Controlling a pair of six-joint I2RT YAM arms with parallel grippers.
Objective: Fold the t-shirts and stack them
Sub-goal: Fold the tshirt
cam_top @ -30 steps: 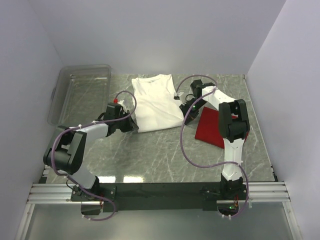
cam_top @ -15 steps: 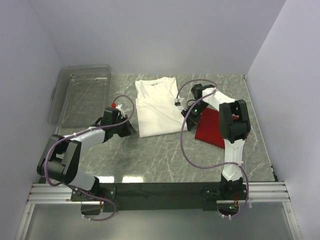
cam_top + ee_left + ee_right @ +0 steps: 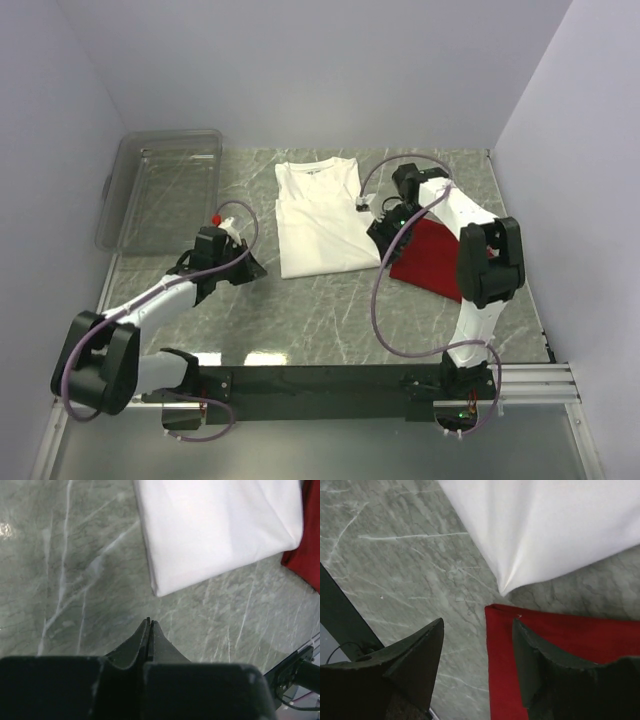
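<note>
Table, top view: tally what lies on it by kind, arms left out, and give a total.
Shirts: 2, the white shirt and the red shirt
Bins: 1, the clear bin
Total: 3

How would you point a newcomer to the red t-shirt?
Start at the grey marble table and look at its right half. Just right of the folded white t-shirt lies the red t-shirt. It is the only red cloth; its neighbour is white.
</note>
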